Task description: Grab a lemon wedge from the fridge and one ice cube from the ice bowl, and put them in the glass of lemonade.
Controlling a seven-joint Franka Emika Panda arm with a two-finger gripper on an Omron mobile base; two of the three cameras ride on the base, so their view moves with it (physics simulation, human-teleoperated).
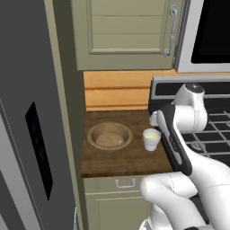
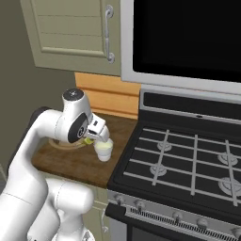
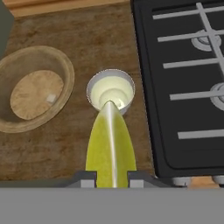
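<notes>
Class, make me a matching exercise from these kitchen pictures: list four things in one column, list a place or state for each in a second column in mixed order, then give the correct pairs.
Things
1. lemon wedge
2. glass of lemonade
3. ice bowl
4. stove

Places or states
A. wide and shallow, on the wooden counter on the fridge side of the glass
B. black, with grey grates, at the counter's other end
C. held in the gripper, just above the glass
D. standing upright on the counter between bowl and stove

Pairs: 1-C, 2-D, 3-A, 4-B

Glossy white rounded arm [image 1: 188, 179] segments, dark joint bands, black-capped elbow.
</notes>
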